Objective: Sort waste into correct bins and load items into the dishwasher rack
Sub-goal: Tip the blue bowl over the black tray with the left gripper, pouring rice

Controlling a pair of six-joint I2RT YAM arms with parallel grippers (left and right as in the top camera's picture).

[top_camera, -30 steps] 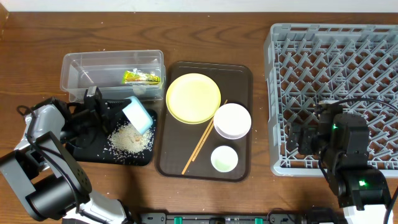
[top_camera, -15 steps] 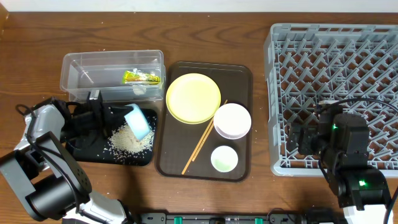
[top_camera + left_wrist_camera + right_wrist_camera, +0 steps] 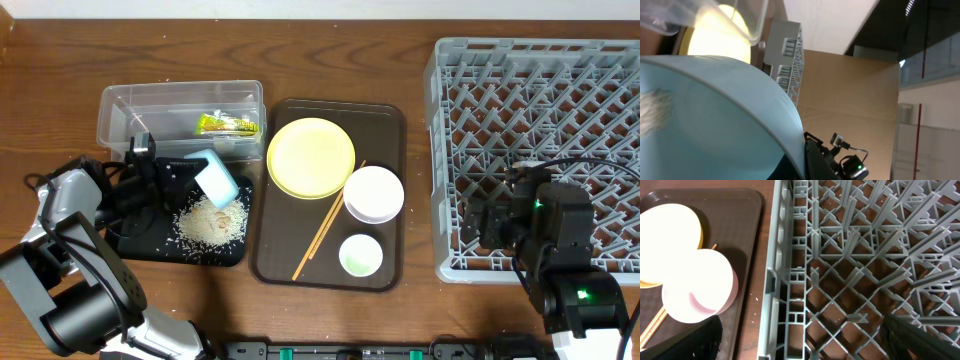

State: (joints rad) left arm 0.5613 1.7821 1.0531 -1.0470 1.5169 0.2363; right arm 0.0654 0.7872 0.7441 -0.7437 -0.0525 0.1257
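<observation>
My left gripper [image 3: 188, 173] is shut on the rim of the light blue bowl [image 3: 215, 178]. It holds the bowl tipped on edge above the rice heap [image 3: 212, 222] on the black tray [image 3: 135, 245]. In the left wrist view the bowl [image 3: 715, 120] fills the lower left of the frame, with one dark finger [image 3: 816, 159] on its rim. The wrapper [image 3: 227, 124] lies in the clear tub [image 3: 120, 110]. The yellow plate [image 3: 311, 157], white bowl [image 3: 373, 194], green cup [image 3: 360, 255] and chopsticks [image 3: 325, 235] sit on the brown tray [image 3: 385, 120]. My right gripper [image 3: 805, 347] hangs open over the near-left corner of the dishwasher rack [image 3: 540, 100].
The rack's grey wall [image 3: 782, 280] stands between my right gripper and the brown tray. The clear tub touches the back of the black tray. Bare wooden table [image 3: 60, 60] lies to the left and behind.
The light blue bowl dipped towards the rice, then came back up and slightly left, still tipped. The right arm has not moved.
</observation>
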